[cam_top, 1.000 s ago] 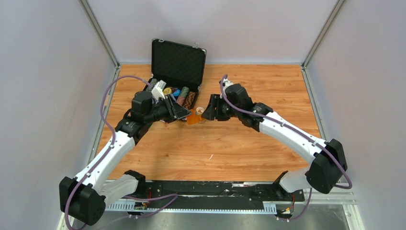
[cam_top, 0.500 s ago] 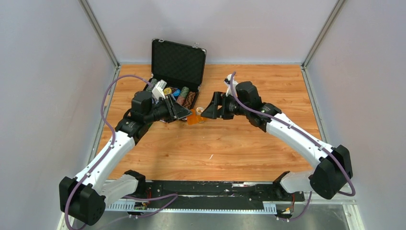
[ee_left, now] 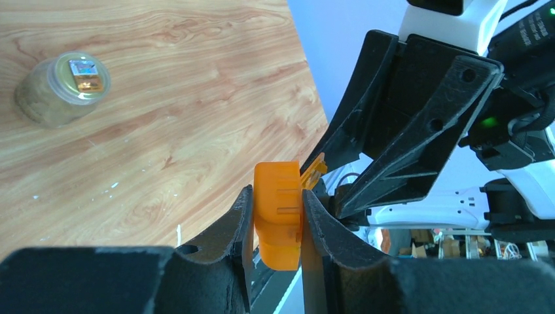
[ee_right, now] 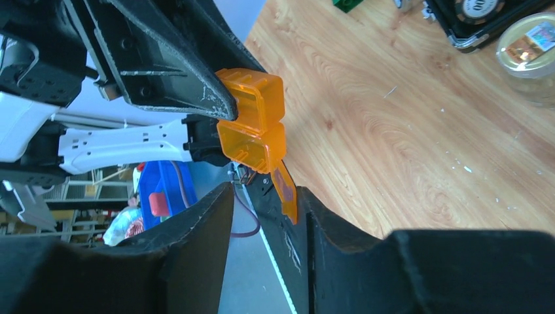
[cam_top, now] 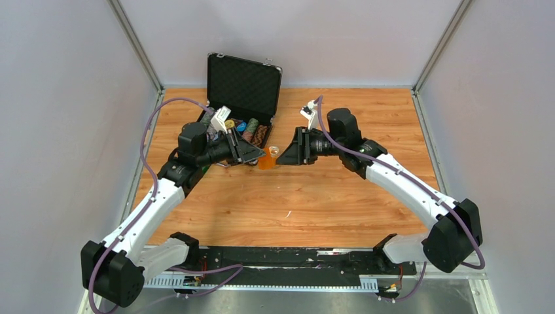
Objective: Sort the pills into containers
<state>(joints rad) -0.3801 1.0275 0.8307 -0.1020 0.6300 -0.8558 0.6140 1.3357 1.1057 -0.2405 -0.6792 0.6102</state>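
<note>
The containers, a small translucent orange box (cam_top: 265, 161) of joined compartments, hang in the air above the table, and my left gripper (cam_top: 256, 156) is shut on them. In the left wrist view both fingers press the orange box (ee_left: 278, 216) from either side. One lid flap (ee_right: 285, 186) hangs open, lying against one finger of my right gripper (ee_right: 265, 191). The right gripper's jaws stand apart, with a wide gap on the flap's other side. In the top view the right gripper (cam_top: 286, 155) faces the left one across the box. I cannot make out any loose pills.
A small clear round jar (cam_top: 273, 151) with a lid stands on the wood table just behind the box, also in the left wrist view (ee_left: 62, 88). The open black case (cam_top: 243, 85) with rows of chips (cam_top: 247, 128) sits at the back left.
The right wrist has rolled and its gripper has come in against the orange box's open flap. The left gripper still holds the box in about the same place.
</note>
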